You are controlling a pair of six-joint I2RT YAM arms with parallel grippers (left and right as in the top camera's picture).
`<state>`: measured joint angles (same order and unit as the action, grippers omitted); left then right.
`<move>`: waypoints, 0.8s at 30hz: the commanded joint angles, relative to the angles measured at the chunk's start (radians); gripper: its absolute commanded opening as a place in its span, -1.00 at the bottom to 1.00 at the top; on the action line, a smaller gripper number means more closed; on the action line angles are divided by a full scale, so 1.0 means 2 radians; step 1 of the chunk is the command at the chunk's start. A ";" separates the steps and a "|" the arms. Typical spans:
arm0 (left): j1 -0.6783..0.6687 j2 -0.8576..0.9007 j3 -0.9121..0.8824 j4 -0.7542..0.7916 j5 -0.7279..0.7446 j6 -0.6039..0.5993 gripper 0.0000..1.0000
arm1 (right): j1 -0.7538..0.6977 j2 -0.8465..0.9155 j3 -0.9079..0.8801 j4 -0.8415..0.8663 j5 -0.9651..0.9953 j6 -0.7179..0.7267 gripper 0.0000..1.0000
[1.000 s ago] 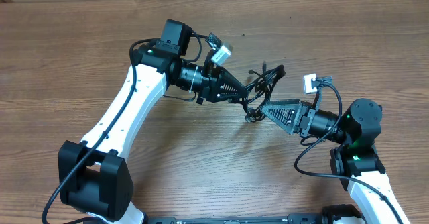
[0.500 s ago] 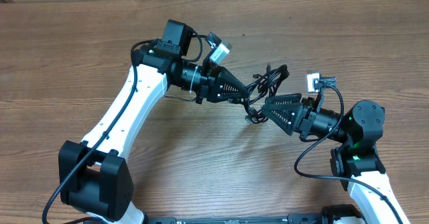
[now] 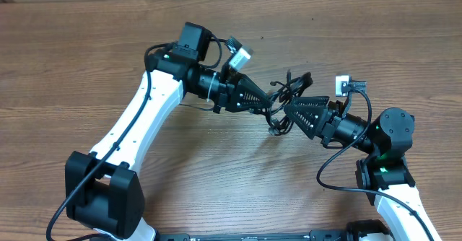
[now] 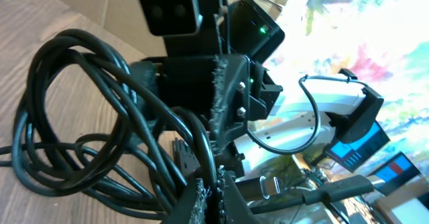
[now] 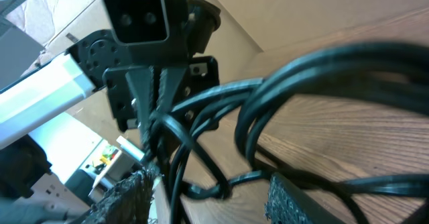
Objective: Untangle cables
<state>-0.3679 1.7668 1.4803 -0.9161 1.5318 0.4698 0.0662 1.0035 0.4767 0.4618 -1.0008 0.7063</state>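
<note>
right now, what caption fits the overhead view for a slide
Left fingers clamp the tangled black cables while the open right fingers straddle the same bundle.

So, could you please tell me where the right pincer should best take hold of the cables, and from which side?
Probably a free loop of the cables, bulging beyond the left pincer, which is shut on the bunched strands. Come from the right arm's side, right pincer open astride the loop: pulling there could spread the tangle.
</note>
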 commanded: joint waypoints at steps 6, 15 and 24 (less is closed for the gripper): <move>-0.026 -0.017 0.015 0.020 0.010 -0.003 -0.92 | -0.001 0.001 0.011 0.004 0.009 -0.018 -0.21; -0.025 -0.017 0.015 0.029 0.002 -0.003 -0.92 | -0.001 0.001 0.011 0.000 0.002 -0.017 -0.78; -0.025 -0.017 0.015 0.030 -0.003 -0.003 -0.91 | -0.001 0.001 0.011 -0.041 0.033 -0.017 -0.93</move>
<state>-0.4122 1.7653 1.4807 -0.8631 1.5139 0.4622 0.0605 1.0054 0.4767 0.4057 -0.9791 0.6708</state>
